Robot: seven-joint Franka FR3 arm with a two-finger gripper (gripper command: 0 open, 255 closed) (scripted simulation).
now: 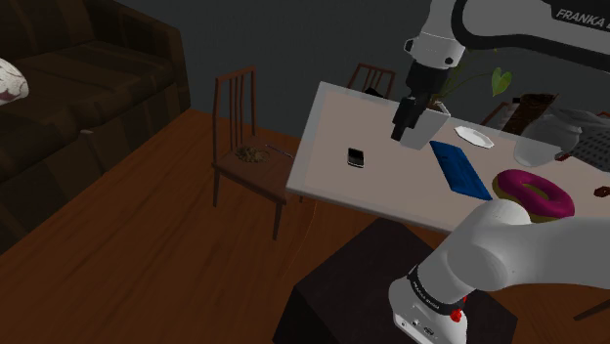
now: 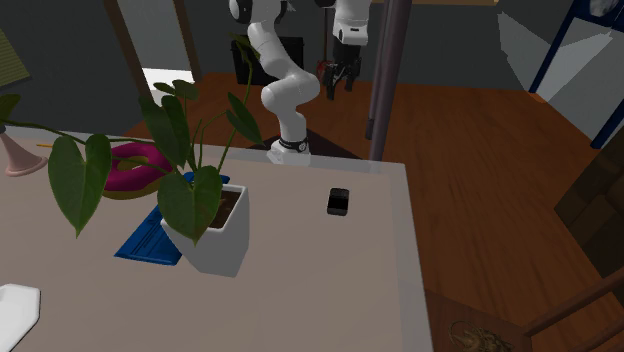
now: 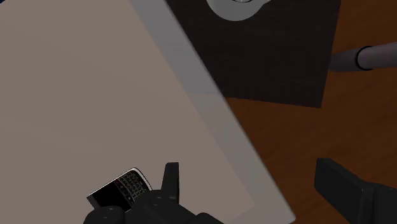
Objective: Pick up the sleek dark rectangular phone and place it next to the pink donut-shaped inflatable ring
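PHONE OUTSIDE THE GRASP: the gripper (image 3: 248, 178) hangs above the table (image 3: 76, 95), its 2 black fingers (image 3: 170, 181) spread wide and holding nothing.

You have the phone (image 3: 121, 189) lying flat on the tabletop, just beyond the outer side of 1 finger, away from the gap. The gap itself looks down on the table's edge and the wooden floor (image 3: 286, 146). The coming move therefore seems to turn on a sideways shift, past that finger and inward over the table, before any descent.

The phone's long axis runs close to the line from finger to finger, only slightly slanted. As things stand, the fingers would likely close on its short ends. You would probably need about a quarter turn of the wrist to take it across its narrow width.

The phone is a small dark slab with a pale rim, a black screen on 1 half and rows of tiny keys on the other.

The pink ring (image 1: 555, 201) lies well apart from the phone, on the gripper's other side, with a flat blue slab (image 1: 457, 166) between gripper and ring.
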